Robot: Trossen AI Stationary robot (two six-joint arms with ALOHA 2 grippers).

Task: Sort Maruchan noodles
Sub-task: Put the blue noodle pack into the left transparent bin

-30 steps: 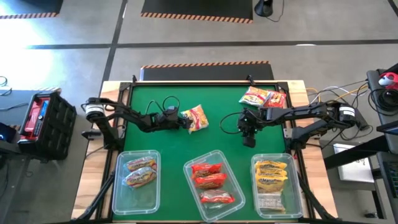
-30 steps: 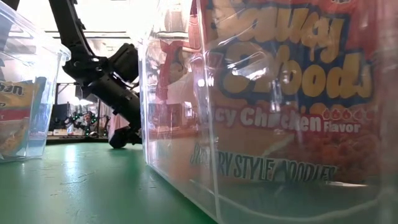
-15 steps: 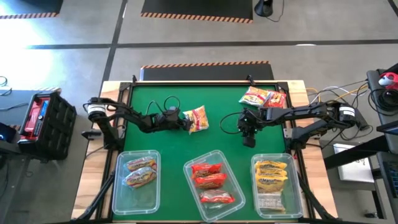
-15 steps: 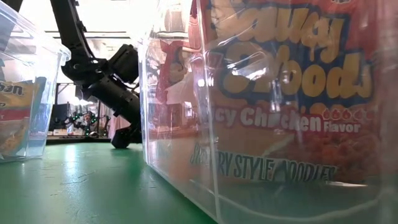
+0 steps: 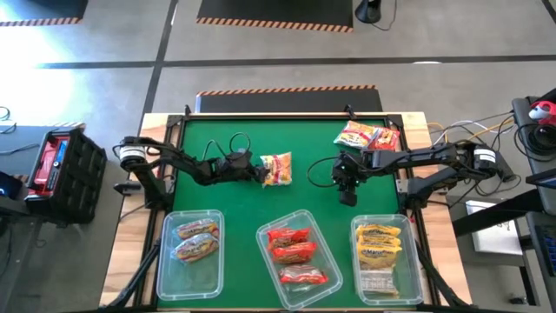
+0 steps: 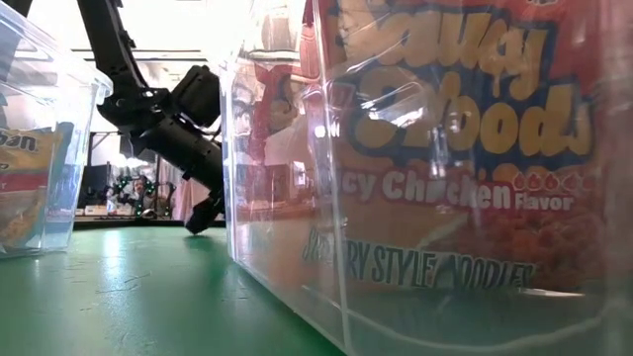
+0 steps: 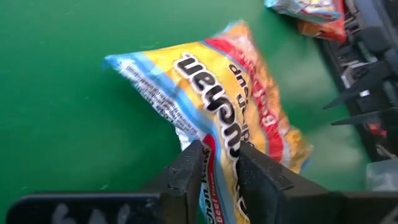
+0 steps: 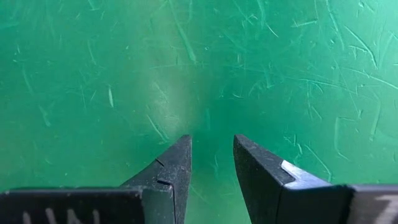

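I'd call the sort mostly done. My left gripper [image 7: 214, 163] is clamped on a yellow-and-red noodle packet [image 5: 277, 167] mid-counter, lifted at one end, not binned yet. A small pile of loose packets [image 5: 368, 136] sits at the far right corner of the green counter [image 5: 304, 130], still to go. Right gripper [image 8: 211, 163] hangs over bare mat near centre-right, fingers a little apart, holding nothing.

Bins along the near edge: left bin [image 5: 165, 274] has 2 orange-pink pkts, middle bin [image 5: 325, 257] has 3 red, right bin [image 5: 417, 276] has approx 3 yellow.
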